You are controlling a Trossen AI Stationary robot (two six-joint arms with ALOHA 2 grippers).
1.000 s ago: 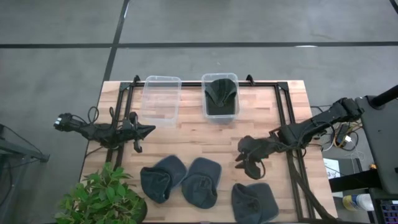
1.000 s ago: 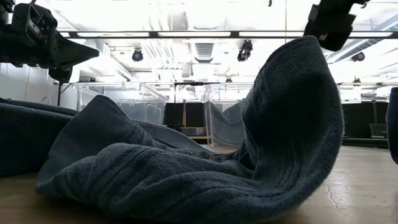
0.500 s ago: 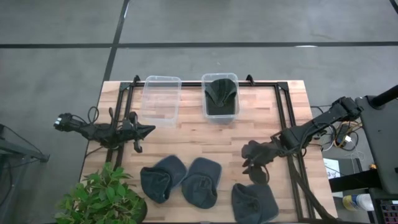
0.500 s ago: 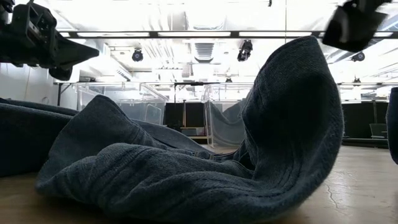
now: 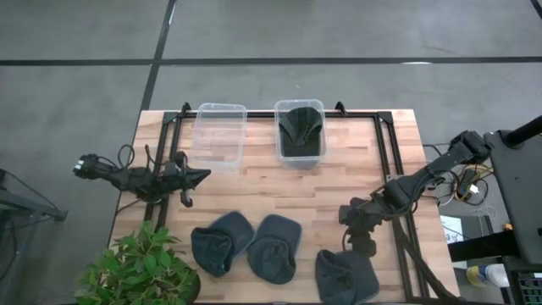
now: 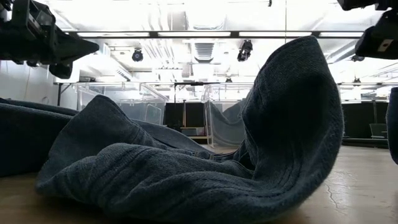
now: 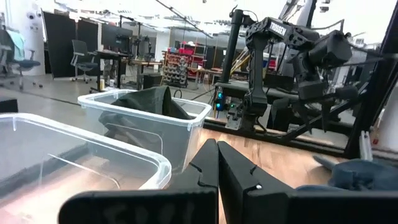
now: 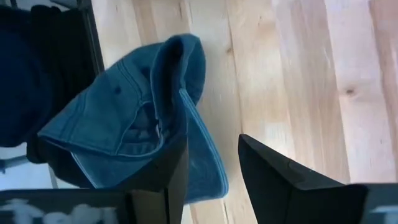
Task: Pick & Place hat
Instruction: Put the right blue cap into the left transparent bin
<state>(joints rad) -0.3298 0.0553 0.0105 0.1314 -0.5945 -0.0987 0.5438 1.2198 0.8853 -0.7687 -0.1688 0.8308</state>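
Three dark blue hats lie crown-down along the table's near edge (image 5: 222,241), (image 5: 275,246), (image 5: 347,275); a fourth hat (image 5: 301,129) sits inside the right clear bin. My right gripper (image 5: 354,224) hovers open just beyond the rightmost hat, whose brim and crown (image 8: 134,121) show below its fingers in the right wrist view. My left gripper (image 5: 200,176) waits shut at the table's left, in front of the empty bin (image 5: 220,135). In the low view the middle hat (image 6: 280,124) fills the picture.
A potted plant (image 5: 140,271) stands at the near left corner. A black frame rail (image 5: 385,161) runs along the table's right side under the right arm. Bare wood (image 5: 271,186) lies between the bins and the hats.
My right gripper has moved toward the table's near right, from beside the middle hat to just beyond the rightmost hat, and has slid out to the right in the low view. The left arm and the hats have kept still.
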